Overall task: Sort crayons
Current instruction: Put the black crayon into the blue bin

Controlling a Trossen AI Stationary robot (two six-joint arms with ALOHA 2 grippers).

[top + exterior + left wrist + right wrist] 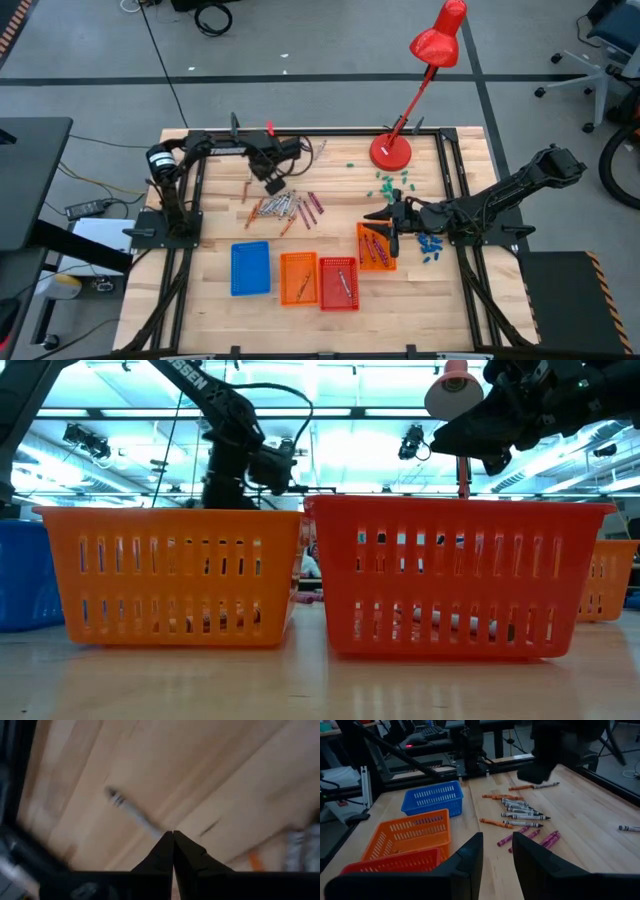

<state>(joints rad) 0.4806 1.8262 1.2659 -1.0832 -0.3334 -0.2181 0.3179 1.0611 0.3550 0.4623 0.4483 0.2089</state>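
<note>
The left gripper (173,836), shut and empty above a grey-white crayon (131,812) at the pile (286,208), and the right gripper (496,851), open and empty above the orange tray (376,260), leave most crayons unsorted, few sitting in trays.

Wooden table (330,320) with crayons (285,208), baskets (298,277)

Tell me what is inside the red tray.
From above, the red tray holds one thin stick, probably a crayon, lying along it. From table height, pale shapes show through the wall slots near the floor, but the wall hides what they are.
</note>
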